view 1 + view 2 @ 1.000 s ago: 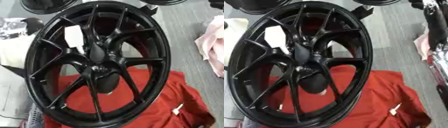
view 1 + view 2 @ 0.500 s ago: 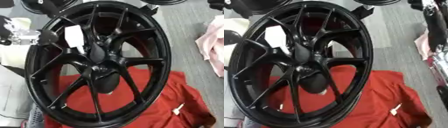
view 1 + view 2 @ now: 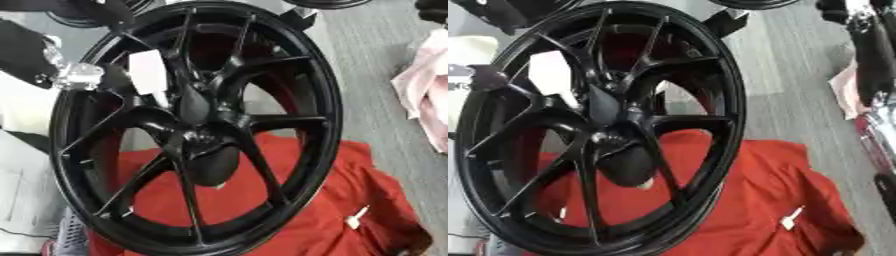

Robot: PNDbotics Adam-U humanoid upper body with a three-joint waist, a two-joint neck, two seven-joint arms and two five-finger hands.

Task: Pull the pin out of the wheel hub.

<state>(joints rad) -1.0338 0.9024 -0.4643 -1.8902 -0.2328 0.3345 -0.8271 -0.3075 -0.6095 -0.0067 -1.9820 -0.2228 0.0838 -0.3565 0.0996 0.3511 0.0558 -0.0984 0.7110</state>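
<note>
A large black wheel rim [image 3: 319, 125] stands tilted on a red cloth [image 3: 306, 210]. Its hub [image 3: 197, 135] sits at the centre where the spokes meet. I cannot make out a pin there. A white tag [image 3: 147, 72] lies on an upper left spoke. My left arm comes in from the upper left, its silver wrist [image 3: 79, 76] against the rim's left edge. My left hand [image 3: 114, 82] is a dark shape just inside the rim beside the tag. My right arm [image 3: 878, 55] runs down the right edge of the right eye view, with dark and silver pieces showing along it.
A pale pink cloth [image 3: 424, 95] lies on the grey floor to the right. A small white scrap [image 3: 356, 218] rests on the red cloth. More dark wheels [image 3: 79, 12] stand behind, and white sheets [image 3: 22, 195] lie at the left.
My left arm has come in from the left and now reaches the rim's left edge near the tag. The wheel has stayed put.
</note>
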